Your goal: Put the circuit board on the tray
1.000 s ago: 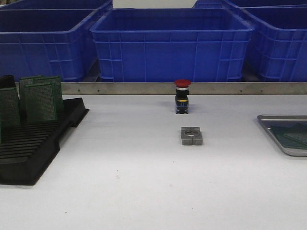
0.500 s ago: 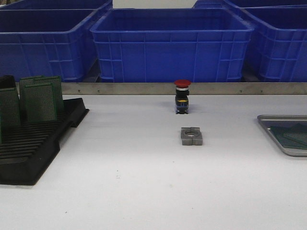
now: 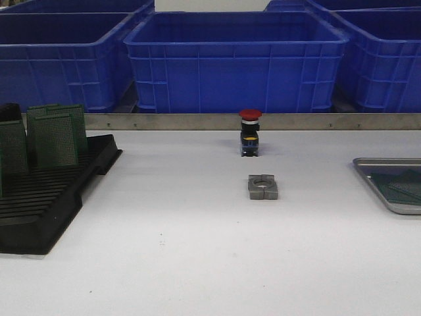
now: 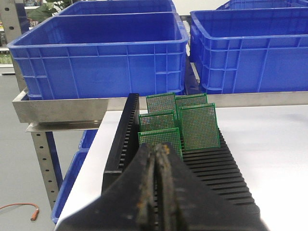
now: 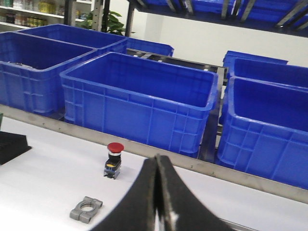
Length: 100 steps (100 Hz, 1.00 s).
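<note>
Circuit boards (image 3: 56,135) are standing upright in the black slotted rack (image 3: 46,204) at the table's left; the tray (image 3: 388,181) is sitting at the far right edge, well apart. Left gripper (image 4: 158,159) and right gripper (image 5: 157,166) are both showing fingers pressed together, gripping nothing.

Green perforated circuit boards (image 3: 56,135) stand upright in the black slotted rack (image 3: 46,197) at 9 o'clock. The silver tray (image 3: 385,187) sits at 3 o'clock, green boards lying flat in it.
</note>
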### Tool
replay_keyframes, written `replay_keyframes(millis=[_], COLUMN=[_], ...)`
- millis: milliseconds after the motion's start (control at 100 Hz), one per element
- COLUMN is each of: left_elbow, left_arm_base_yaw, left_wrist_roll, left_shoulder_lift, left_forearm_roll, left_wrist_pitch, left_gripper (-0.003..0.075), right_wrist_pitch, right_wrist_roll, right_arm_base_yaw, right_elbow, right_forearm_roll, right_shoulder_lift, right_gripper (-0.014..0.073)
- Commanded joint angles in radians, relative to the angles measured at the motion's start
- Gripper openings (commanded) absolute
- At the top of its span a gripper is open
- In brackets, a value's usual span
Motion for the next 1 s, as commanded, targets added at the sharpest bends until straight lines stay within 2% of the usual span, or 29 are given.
replay_keyframes(millis=[0, 190, 260, 400, 480, 550, 650, 710, 780, 990], left_elbow=[0.049, 0.049, 0.049, 0.049, 0.049, 0.049, 0.049, 0.049, 0.049, 0.049], left_arm_base_yaw=[0.004, 0.004, 0.004, 0.004, 0.004, 0.004, 0.004, 0.004, 0.004, 0.004], left_wrist_roll=[-0.014, -0.014, -0.014, -0.014, -0.014, -0.014, -0.014, -0.014, -0.014, -0.014], left_shoulder_lift=[-0.026, -0.026, -0.026, -0.026, -0.026, -0.026, -0.026, -0.026, -0.026, -0.026], left_forearm_roll=[-0.009, -0.009, -0.009, -0.009, -0.009, -0.009, -0.009, -0.009, -0.009, -0.009], left_wrist_pitch=[-0.075, -0.075, -0.075, -0.075, -0.075, -0.075, -0.075, -0.075, -0.075, -0.075], left_gripper=[-0.0020, -0.0020, -0.0020, -0.0020, -0.0020, -0.0020, -0.0020, -0.0020, -0.0020, -0.0020], right_wrist_pitch=[-0.082, -0.132, -0.121, -0.054, -0.083, -0.206, -0.537, -0.539, -0.537, -0.456], right_wrist_roll=[-0.013, 0.001, 0.065, 0.372, 0.599, 0.786, 1.067, 1.202, 1.271, 1.272], right_arm_base_yaw=[-0.001, -0.029, -0.043, -0.035, -0.018, 0.007, 0.052, 0.068, 0.081, 0.109], right_elbow=[-0.024, -0.003, 0.019, 0.078, 0.113, 0.155, 0.246, 0.244, 0.245, 0.246], right_forearm_roll=[0.025, 0.019, -0.056, -0.413, -0.628, -0.805, -1.076, -1.236, -1.300, -1.278], right_shoulder_lift=[0.013, 0.013, 0.013, 0.013, 0.012, 0.011, 0.011, 0.011, 0.008, -0.054], right_gripper=[-0.0062, -0.0062, -0.0062, -0.0062, -0.0062, -0.0062, -0.0062, -0.0062, -0.0062, -0.0062])
